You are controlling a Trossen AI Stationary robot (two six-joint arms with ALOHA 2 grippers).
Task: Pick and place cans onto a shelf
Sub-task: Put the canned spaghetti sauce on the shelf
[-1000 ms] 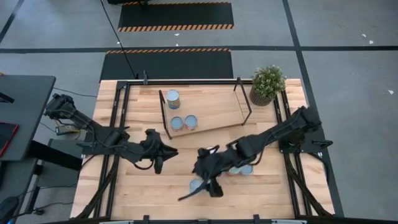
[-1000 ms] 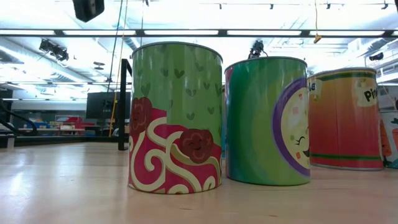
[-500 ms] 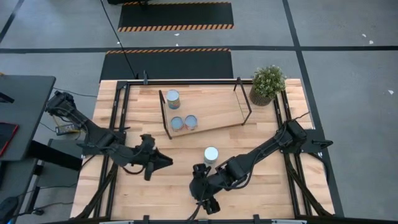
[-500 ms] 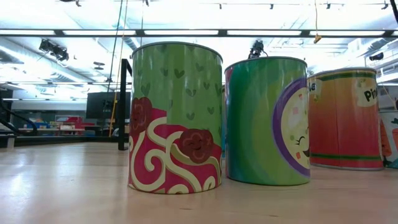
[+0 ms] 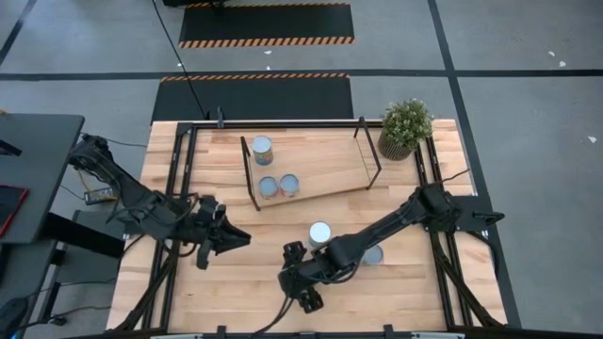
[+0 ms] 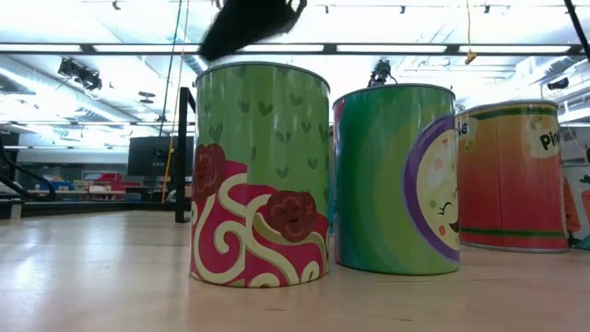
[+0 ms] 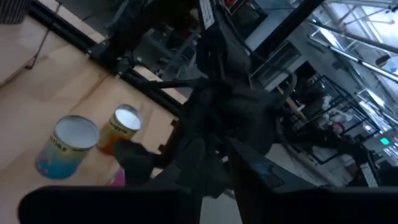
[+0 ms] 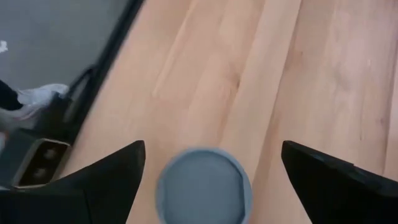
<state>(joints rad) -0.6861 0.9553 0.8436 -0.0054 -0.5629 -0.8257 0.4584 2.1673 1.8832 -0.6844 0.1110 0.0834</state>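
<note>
Near the table's front edge, the right gripper (image 8: 208, 163) hangs wide open over a can (image 8: 203, 185).

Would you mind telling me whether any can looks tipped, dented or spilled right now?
Nothing stands out. The three cans on the shelf and the cans on the table all stand upright, with no dents or spills visible.

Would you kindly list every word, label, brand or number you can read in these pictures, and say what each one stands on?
"Pi", cut off by the curve of the can: on the pale label patch of the orange-red can in the low view.
Dark lettering on the blue can in the left wrist view: too blurred to read.
Green can with red swirls and green can with a smiling face: pictures only, no words.
Nothing else is legible.
</note>
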